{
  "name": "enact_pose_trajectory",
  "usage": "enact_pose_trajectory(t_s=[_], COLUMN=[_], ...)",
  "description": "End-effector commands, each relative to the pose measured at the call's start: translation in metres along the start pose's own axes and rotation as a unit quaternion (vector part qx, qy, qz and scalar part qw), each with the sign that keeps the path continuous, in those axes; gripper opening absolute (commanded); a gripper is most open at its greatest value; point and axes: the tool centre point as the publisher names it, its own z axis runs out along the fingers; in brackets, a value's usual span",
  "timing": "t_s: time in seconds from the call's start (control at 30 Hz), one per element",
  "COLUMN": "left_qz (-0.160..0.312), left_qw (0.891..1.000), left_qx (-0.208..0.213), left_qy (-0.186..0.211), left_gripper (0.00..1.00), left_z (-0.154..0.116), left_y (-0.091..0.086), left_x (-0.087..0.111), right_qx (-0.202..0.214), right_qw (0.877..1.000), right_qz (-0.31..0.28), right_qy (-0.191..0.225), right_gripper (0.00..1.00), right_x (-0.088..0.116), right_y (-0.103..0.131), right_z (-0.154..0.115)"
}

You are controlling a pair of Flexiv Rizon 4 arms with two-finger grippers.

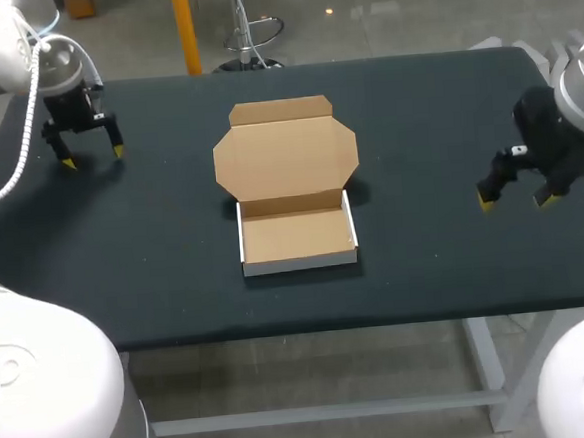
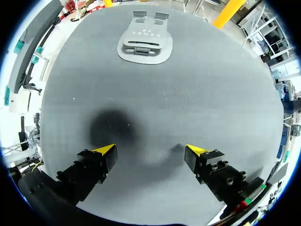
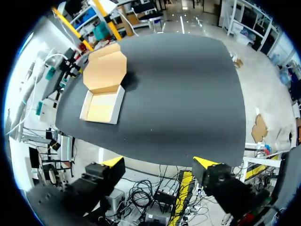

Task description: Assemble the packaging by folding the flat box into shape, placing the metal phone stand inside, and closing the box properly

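Observation:
The cardboard box [image 1: 295, 237] stands folded into a shallow tray at the table's middle, its lid [image 1: 286, 157] lying open and flat behind it. The tray looks empty. A grey metal phone stand [image 2: 144, 42] lies flat on the mat well ahead of my left gripper [image 2: 150, 153]; I cannot make it out in the head view. The left gripper [image 1: 93, 157] hangs open over the far left of the table, holding nothing. My right gripper [image 1: 514, 201] is open and empty near the table's right side, with the box [image 3: 103, 89] far to the left of it [image 3: 160, 165].
The dark table mat [image 1: 416, 130] is bare between the box and each gripper. The table's front edge [image 1: 380, 323] runs close below the box tray.

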Motion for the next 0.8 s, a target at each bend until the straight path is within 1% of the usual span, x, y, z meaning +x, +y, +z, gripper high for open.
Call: enact_pose_trajectory(t_s=[0.03,0.57,0.8], left_qz=[-0.001,0.001,-0.003], left_qw=[0.999,0.999,0.999], left_qx=[-0.048,-0.046,-0.047], left_qy=[-0.001,-0.001,0.002], left_gripper=[1.00,1.00,1.00], left_z=[0.006,0.005,0.006], left_y=[-0.017,-0.061,-0.078], left_x=[-0.001,-0.001,-0.007], right_qx=[0.003,0.003,0.003], right_qw=[1.000,1.000,1.000], right_qz=[0.000,0.000,0.000], right_qy=[0.000,0.000,0.000], right_gripper=[1.00,1.00,1.00], right_x=[0.000,0.000,0.000], right_y=[0.000,0.000,0.000], right_z=[-0.003,-0.003,-0.003])
